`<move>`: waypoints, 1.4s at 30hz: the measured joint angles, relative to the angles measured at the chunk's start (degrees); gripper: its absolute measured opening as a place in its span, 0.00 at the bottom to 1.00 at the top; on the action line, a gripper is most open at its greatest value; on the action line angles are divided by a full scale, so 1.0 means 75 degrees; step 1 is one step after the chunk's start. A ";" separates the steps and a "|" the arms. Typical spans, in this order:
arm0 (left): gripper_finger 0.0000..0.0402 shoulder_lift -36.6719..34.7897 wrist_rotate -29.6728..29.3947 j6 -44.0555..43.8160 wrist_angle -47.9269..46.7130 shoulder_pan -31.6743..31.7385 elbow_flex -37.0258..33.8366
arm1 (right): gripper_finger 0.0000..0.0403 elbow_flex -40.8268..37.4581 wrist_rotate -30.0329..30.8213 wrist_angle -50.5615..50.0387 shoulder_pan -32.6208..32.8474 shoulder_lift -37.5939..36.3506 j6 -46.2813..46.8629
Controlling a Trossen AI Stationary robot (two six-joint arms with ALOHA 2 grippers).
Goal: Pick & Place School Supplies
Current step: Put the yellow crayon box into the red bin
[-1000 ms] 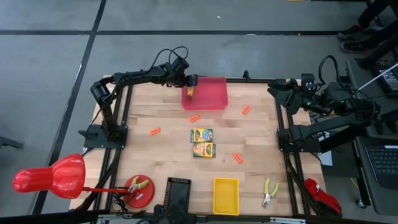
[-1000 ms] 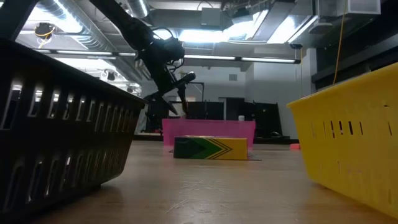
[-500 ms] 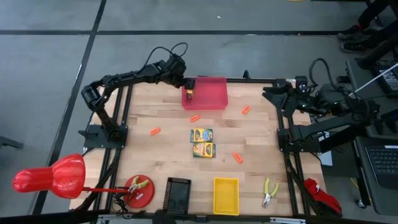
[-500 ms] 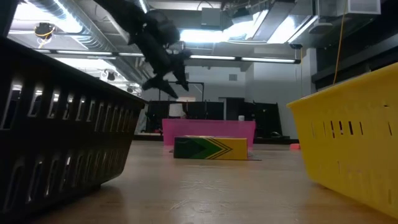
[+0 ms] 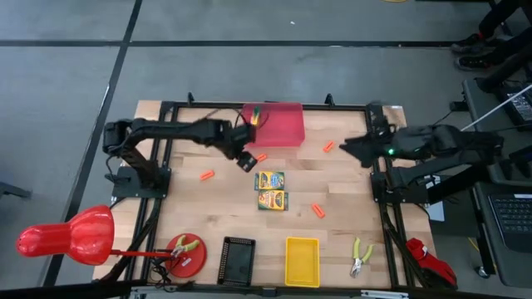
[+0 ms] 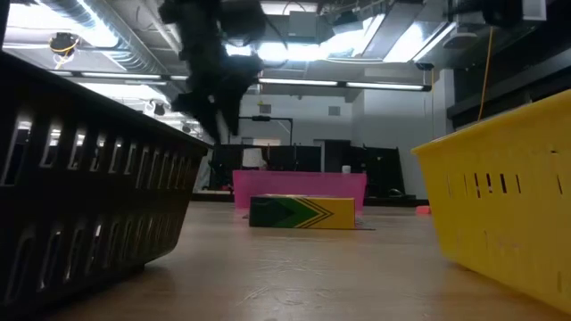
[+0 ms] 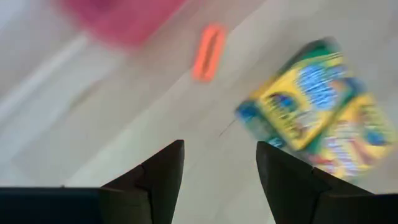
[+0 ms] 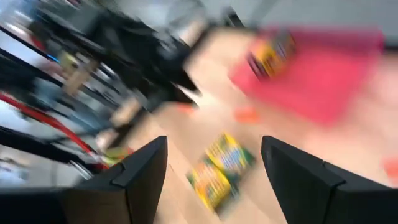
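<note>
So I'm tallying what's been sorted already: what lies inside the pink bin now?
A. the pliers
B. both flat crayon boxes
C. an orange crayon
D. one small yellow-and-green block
D: in the high view the small yellow-and-green block sits in the pink bin, while both crayon boxes lie on the table.

Light: bright ceiling strips (image 6: 357, 85) glare in low view.
Blur: both wrist views smeared; crayon boxes (image 7: 314, 112) streaked.
Overhead: evenly lit, soft shadows.

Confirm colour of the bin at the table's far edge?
Pink bin; clearest in the high view.
</note>
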 joint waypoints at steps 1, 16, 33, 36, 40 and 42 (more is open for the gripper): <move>0.49 -0.0053 -0.0118 -0.0293 -0.0085 -0.0152 -0.0195 | 0.65 -0.0003 -0.0073 -0.0253 0.0073 0.0152 0.0257; 0.49 -0.1253 -0.0099 -0.2367 0.4327 -0.1591 -0.2983 | 0.65 -0.0005 -0.0706 -0.0303 0.0702 0.2316 0.1260; 0.49 -0.2092 -0.1348 -0.2679 0.4462 -0.1290 -0.3185 | 0.65 -0.1064 -0.0740 0.4031 0.0612 0.3471 0.1680; 0.49 -0.2597 -0.1650 -0.2491 0.4140 -0.1290 -0.3182 | 0.65 -0.1873 -0.1285 0.5437 0.0331 0.3776 0.2530; 0.49 -0.3254 -0.2150 -0.2474 0.3288 -0.1307 -0.3185 | 0.65 -0.2699 -0.1622 0.6320 0.0098 0.4222 0.3534; 0.49 -0.3550 -0.2370 -0.2471 0.2974 -0.1367 -0.3184 | 0.65 -0.2913 -0.1683 0.6957 -0.0001 0.4381 0.3700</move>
